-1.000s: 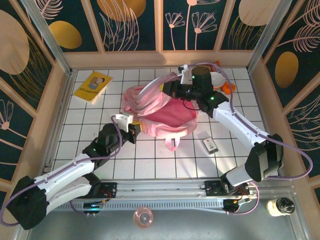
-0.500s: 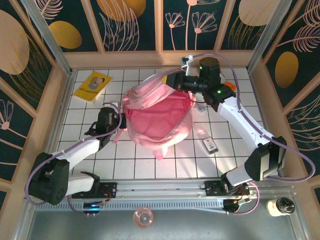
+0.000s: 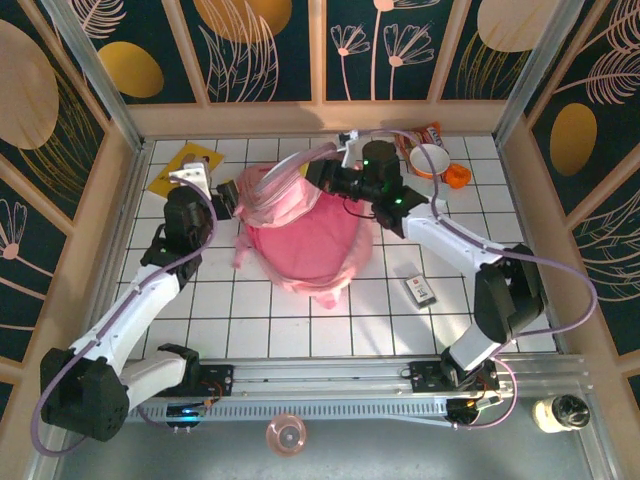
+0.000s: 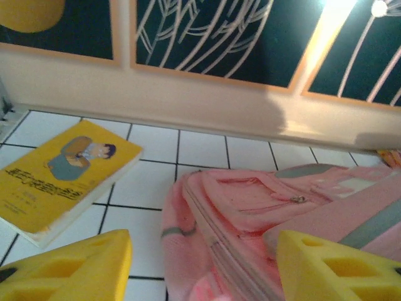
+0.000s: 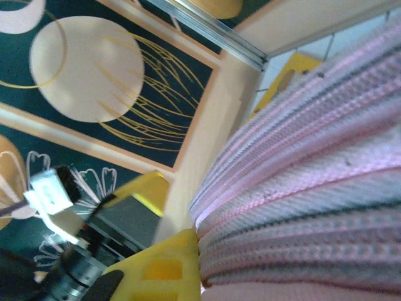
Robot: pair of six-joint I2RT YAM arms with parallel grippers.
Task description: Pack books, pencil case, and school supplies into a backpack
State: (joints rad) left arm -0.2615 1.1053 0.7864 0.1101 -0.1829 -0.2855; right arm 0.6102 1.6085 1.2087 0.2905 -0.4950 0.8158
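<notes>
Gaping wide with nothing between its yellow fingers (image 4: pixel 75 266), the left claw (image 3: pixel 228 196) hovers at the left edge of the backpack (image 3: pixel 305 235), which lies slumped in the middle of the white-tiled bench (image 3: pixel 250 320). From the left wrist, the pink bag's zipped side sits just ahead of the claw and to its right. The booklet (image 4: pixel 62 182) lies flat ahead to its left, near the bag but not touching it. The booklet's yellow cover bears a cartoon figure and a few dark characters, too blurred to read. The right claw (image 3: pixel 318 178) is at the backpack's far edge, pressed together on pink ribbed webbing. The right wrist view shows that webbing running hard against a yellow finger (image 5: pixel 166 266). A dark item (image 3: pixel 420 290) lies on the tiles to the right of the bag, well apart from both claws; its white label carries print too small to read. A white bowl (image 3: pixel 430 160) and a red-orange packet (image 3: pixel 422 133) sit in the far right corner, and the packet's lettering cannot be made out.
</notes>
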